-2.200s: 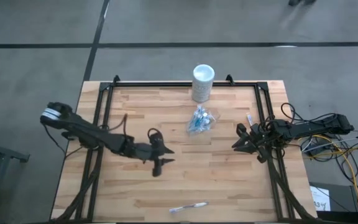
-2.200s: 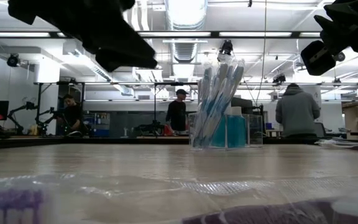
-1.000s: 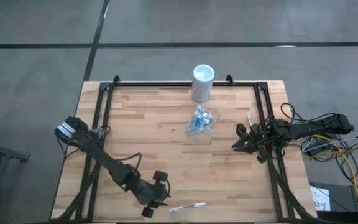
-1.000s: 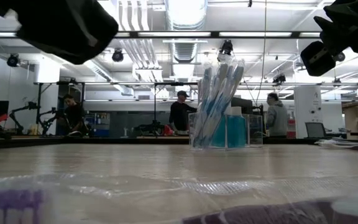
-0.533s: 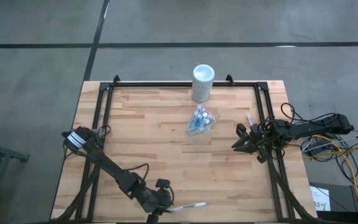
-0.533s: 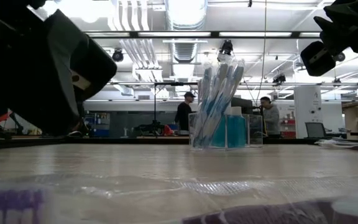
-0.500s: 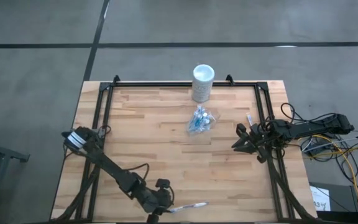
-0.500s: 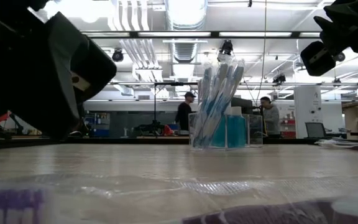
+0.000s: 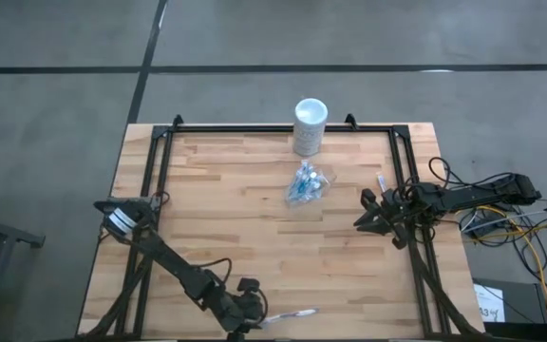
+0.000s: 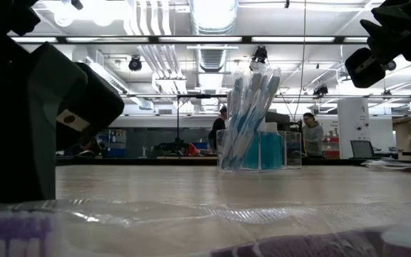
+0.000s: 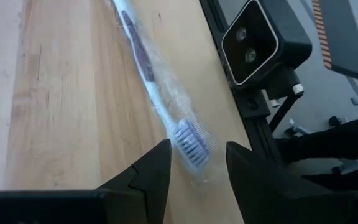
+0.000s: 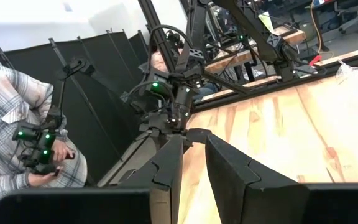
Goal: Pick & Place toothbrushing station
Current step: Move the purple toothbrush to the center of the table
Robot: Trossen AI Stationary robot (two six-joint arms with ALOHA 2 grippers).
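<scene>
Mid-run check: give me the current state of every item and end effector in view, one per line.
Left end effector: open, fingers straddling the wrapped toothbrush's head.
Wrapped toothbrush: lying flat at the near table edge.
Clear cup: upright mid-table, filled with toothbrushes and tubes.
White cylinder: standing at the far edge.
Right end effector: nearly closed, empty, at the right edge.

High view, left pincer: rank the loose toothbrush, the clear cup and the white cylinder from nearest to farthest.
From the left pincer at the table's near edge:
1. Loose toothbrush, right beside the pincer at the near edge.
2. Clear cup, full of brushes, mid-table toward the far side.
3. White cylinder, at the far edge just beyond the cup.
</scene>
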